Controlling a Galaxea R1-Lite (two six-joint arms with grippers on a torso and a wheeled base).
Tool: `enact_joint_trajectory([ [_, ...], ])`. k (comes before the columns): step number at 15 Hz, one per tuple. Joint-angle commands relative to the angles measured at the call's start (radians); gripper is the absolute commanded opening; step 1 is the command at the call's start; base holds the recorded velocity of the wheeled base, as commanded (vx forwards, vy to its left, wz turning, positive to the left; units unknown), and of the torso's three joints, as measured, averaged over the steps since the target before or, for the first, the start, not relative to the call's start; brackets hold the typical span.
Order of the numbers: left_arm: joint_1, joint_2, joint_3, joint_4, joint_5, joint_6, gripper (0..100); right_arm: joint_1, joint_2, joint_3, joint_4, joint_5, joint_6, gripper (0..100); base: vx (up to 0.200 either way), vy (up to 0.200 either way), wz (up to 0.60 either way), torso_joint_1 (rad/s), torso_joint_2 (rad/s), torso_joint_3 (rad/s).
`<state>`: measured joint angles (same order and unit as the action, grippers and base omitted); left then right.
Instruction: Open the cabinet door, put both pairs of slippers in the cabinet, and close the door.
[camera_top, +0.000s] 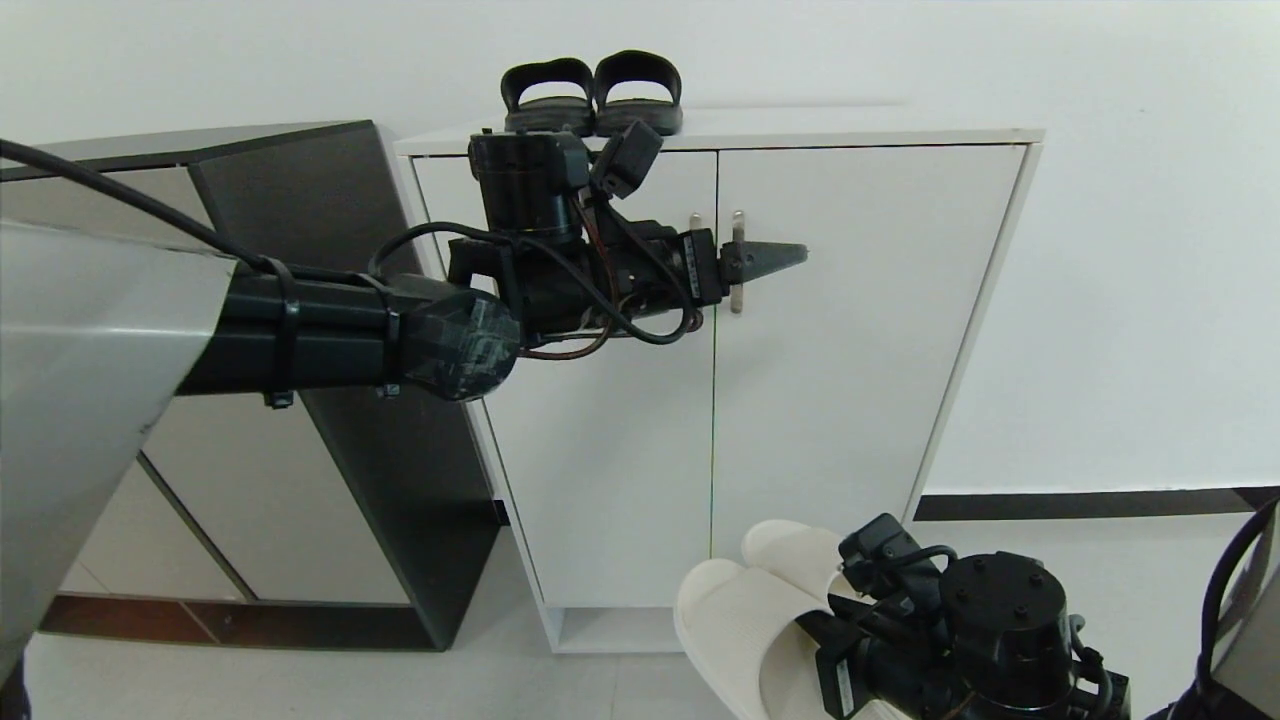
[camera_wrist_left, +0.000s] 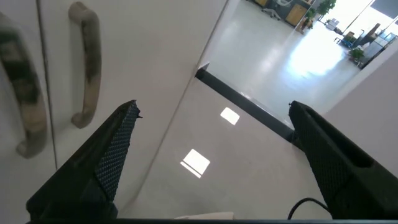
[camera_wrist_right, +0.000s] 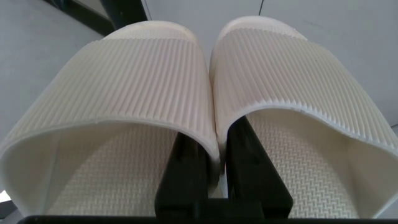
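The white cabinet (camera_top: 850, 400) stands with both doors closed. A pair of black slippers (camera_top: 592, 95) rests on its top. My left gripper (camera_top: 775, 258) is open at handle height, just in front of the right door's handle (camera_top: 737, 292). In the left wrist view the left gripper (camera_wrist_left: 212, 112) has its fingers spread wide, with the right door's handle (camera_wrist_left: 87, 68) and the left door's handle (camera_wrist_left: 18, 81) off to one side. Low in front of the cabinet, my right gripper (camera_top: 815, 630) is shut on a pair of white slippers (camera_top: 740, 610), pinching their inner walls (camera_wrist_right: 214, 134).
A dark grey cabinet (camera_top: 330, 200) stands against the white one's left side. A white wall with a black baseboard strip (camera_top: 1080, 503) runs to the right. Pale floor (camera_top: 600, 690) lies in front of the cabinet.
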<state>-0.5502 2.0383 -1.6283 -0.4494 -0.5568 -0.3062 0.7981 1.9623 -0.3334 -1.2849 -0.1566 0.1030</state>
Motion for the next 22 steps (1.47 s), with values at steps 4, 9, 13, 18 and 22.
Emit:
enact_joint_trajectory([
  [4, 0.009, 0.056, -0.090, 0.028, 0.049, 0.001, 100, 0.000, 0.001, 0.001, -0.001, 0.000, 0.000, 0, 0.000, 0.000, 0.00, 0.000, 0.00, 0.000],
  [9, 0.021, 0.086, -0.131, 0.029, 0.064, 0.001, 100, 0.000, 0.003, 0.002, -0.001, 0.000, 0.001, 0, 0.000, 0.000, 0.00, 0.000, 0.00, 0.000],
  [13, 0.024, 0.125, -0.170, 0.032, 0.081, 0.001, 100, 0.000, 0.004, 0.002, -0.001, 0.000, 0.001, 0, 0.000, 0.000, 0.00, 0.000, 0.00, 0.000],
  [18, 0.023, 0.157, -0.200, 0.032, 0.081, 0.001, 100, 0.000, 0.015, 0.002, -0.001, 0.000, 0.003, 0, 0.000, 0.000, 0.00, 0.000, 0.00, 0.000],
  [22, 0.018, 0.168, -0.232, 0.054, 0.081, 0.001, 0, 0.000, 0.015, 0.004, -0.001, 0.000, 0.003, 0, 0.000, 0.000, 0.00, 0.000, 0.00, 0.000],
])
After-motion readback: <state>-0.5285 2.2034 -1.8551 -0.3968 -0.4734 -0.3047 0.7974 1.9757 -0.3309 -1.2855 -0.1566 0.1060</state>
